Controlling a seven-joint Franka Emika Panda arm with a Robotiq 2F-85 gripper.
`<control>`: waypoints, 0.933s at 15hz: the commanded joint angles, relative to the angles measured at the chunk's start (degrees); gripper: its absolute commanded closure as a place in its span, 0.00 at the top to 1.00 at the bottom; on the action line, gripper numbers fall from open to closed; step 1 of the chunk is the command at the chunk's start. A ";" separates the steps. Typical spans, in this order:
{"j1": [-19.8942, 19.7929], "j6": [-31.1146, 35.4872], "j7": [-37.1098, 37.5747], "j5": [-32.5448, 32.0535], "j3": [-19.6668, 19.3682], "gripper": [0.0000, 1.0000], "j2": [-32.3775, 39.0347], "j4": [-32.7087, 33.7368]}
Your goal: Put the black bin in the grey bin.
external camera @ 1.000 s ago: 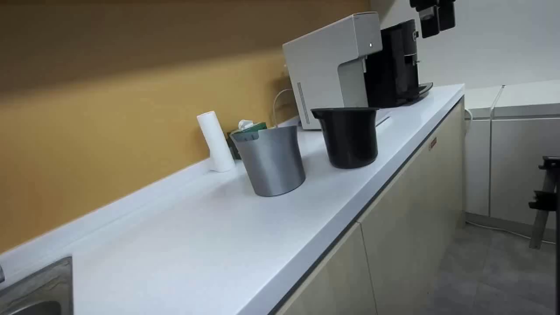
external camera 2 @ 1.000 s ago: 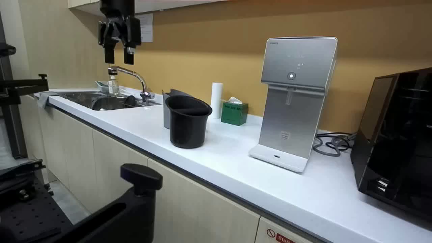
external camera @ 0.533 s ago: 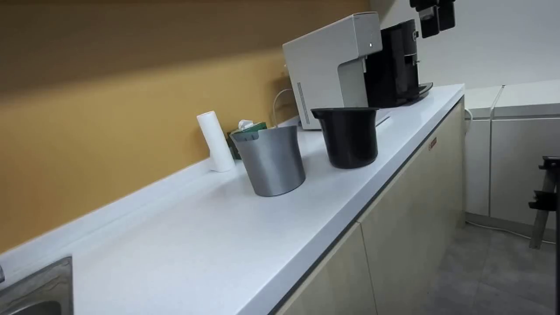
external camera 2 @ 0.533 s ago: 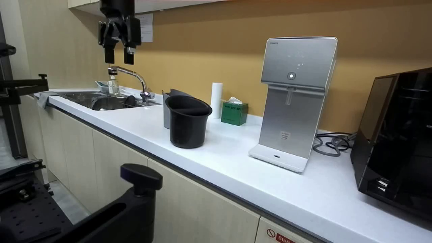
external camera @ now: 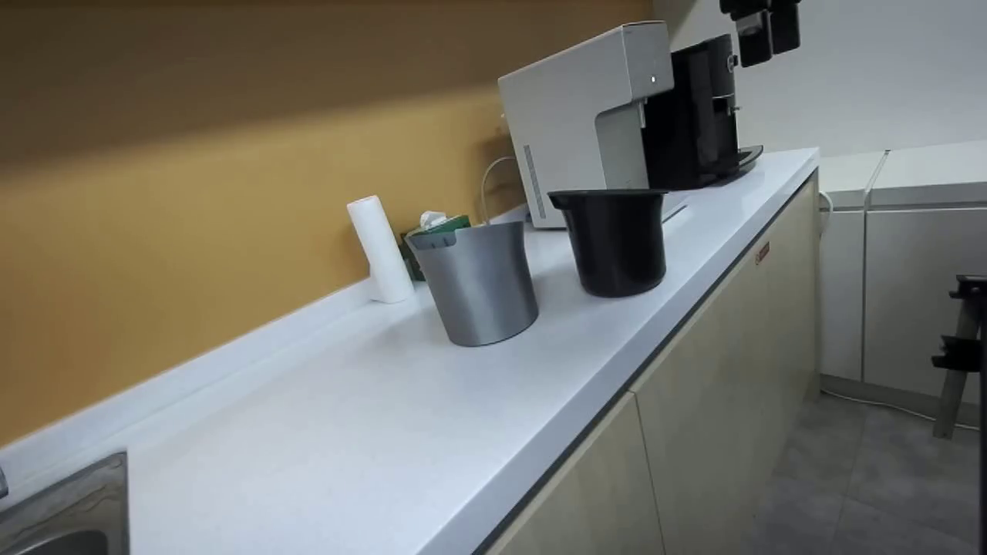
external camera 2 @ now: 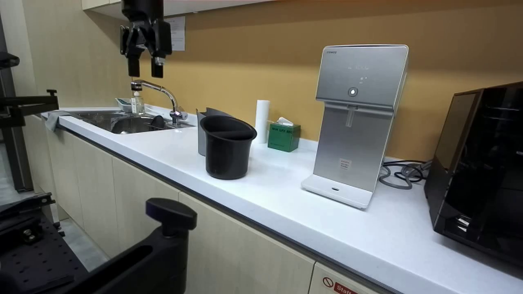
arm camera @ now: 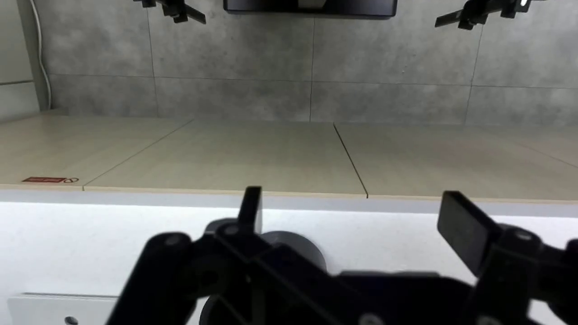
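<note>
On the white counter [external camera: 347, 432], black bin [external camera: 621, 250] upright near grey bin [external camera: 482, 293], empty end effector [external camera 2: 145, 72] spread wide above.

At ten o'clock in an exterior view, your black two-fingered gripper [external camera 2: 145, 72] joins a black cylindrical wrist [external camera 2: 143, 9]; its fingers [external camera 2: 133, 67], one bearing a silvery patch [external camera 2: 159, 61], end in rectangular blocks [external camera 2: 157, 72]. In your wrist view: a flat dark-grey pad [arm camera: 460, 230] at four o'clock, a round grey screw head [arm camera: 371, 319] at five.
</note>
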 commanded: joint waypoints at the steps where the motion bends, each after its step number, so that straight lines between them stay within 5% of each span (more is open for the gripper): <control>1: -1.76 5.48 6.01 0.84 0.46 1.00 1.78 1.02; 6: -5.42 14.92 16.45 2.58 1.65 1.00 8.66 3.67; 14: -11.18 28.15 33.04 -3.39 7.22 1.00 23.35 9.86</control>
